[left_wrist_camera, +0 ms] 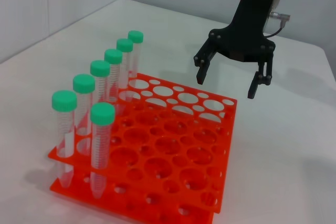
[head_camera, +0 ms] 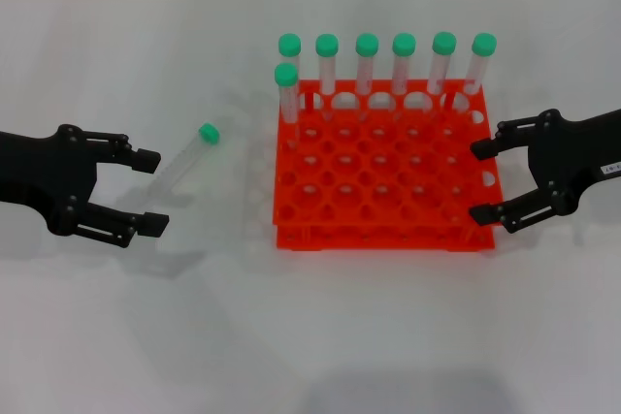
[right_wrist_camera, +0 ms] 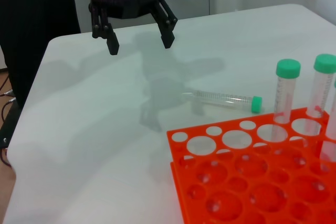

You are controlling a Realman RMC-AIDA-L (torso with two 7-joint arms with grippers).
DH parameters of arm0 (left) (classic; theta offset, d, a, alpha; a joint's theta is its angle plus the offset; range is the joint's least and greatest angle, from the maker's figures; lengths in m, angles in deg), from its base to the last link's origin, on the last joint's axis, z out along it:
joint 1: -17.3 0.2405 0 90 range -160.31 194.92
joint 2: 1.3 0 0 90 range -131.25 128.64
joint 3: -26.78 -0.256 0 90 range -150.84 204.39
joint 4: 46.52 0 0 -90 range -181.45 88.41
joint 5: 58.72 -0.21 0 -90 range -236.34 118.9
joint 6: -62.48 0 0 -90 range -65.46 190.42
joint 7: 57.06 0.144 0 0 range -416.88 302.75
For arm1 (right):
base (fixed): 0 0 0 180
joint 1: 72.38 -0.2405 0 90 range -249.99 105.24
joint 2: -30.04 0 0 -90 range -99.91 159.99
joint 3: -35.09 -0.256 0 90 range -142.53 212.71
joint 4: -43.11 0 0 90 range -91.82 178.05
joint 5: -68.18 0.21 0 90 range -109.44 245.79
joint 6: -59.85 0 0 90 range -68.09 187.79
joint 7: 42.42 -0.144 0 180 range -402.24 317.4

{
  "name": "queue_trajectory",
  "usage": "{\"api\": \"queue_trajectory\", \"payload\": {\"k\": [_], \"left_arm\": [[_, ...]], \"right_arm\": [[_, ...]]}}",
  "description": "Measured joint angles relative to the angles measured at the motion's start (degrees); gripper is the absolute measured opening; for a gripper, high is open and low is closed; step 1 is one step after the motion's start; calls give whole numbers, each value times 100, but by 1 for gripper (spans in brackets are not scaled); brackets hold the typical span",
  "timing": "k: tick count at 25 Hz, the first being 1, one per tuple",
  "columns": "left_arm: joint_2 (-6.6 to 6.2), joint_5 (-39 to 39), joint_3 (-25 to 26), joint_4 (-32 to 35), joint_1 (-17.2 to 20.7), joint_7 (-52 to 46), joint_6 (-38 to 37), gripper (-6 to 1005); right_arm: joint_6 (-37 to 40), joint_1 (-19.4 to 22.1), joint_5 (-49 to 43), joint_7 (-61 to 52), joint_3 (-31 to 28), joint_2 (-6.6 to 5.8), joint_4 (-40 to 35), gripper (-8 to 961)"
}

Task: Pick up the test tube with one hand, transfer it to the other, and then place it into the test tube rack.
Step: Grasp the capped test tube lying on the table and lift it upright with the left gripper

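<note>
Seven clear green-capped tubes [head_camera: 366,70] stand upright in the orange-red, round-holed plastic test tube rack [head_camera: 388,176]; one more test tube [head_camera: 186,158] lies flat on the smooth white counter [head_camera: 291,336], near the open, empty left pincer [head_camera: 148,190]. Beside the rack, the right pincer [head_camera: 483,181] gapes open, empty.

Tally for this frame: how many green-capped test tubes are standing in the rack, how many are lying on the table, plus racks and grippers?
Test tubes standing in the rack: 7
Test tube lying on the table: 1
Orange-red test tube rack: 1
Grippers, both with jaws open: 2 (left gripper, right gripper)
Total: 11
</note>
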Motion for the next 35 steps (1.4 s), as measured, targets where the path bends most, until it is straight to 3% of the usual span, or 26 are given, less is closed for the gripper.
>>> {"api": "queue_trajectory", "payload": {"k": [23, 29, 35], "left_arm": [[73, 43, -14, 0, -56, 0, -67, 861], [101, -131, -15, 369, -37, -1231, 97, 860], [334, -1102, 0, 1422, -39, -3078, 364, 860]], "right_arm": [[17, 36, 13, 50, -3, 21, -39, 868], [-6, 50, 19, 54, -11, 5, -59, 868], [-15, 38, 21, 116, -18, -10, -68, 868]]}}
